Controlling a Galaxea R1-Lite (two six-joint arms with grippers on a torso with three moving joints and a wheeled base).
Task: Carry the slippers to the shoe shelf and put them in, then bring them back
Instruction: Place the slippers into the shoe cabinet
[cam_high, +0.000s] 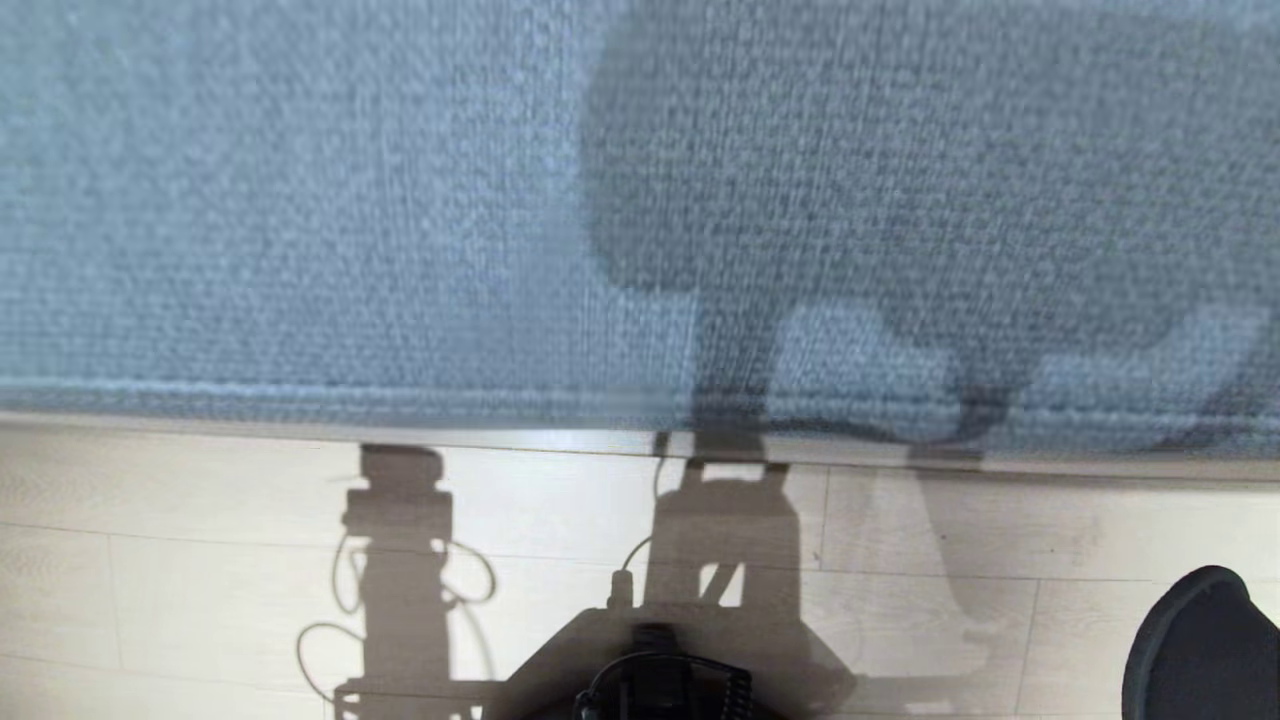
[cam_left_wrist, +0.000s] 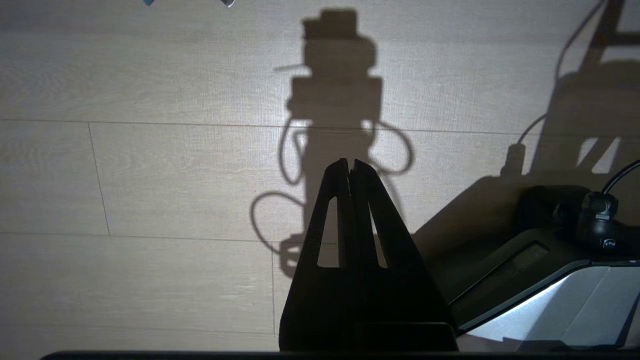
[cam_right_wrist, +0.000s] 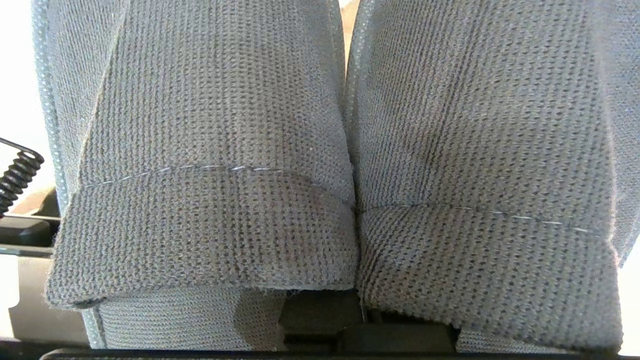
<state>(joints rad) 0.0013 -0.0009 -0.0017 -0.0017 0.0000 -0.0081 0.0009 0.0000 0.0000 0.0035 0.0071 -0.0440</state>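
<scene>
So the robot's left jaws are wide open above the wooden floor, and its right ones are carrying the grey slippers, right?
Not quite. The left gripper is shut, its jaws pressed together above the wooden floor, as the left wrist view shows. The rest holds: the right wrist view is filled by the two grey slippers side by side.

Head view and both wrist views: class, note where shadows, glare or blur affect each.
Head view: sharp robot shadows on the pale floor, blurred blue fabric. Left wrist view: backlit left tool in silhouette. Right wrist view: slippers fill the frame, edges glaring white.
</scene>
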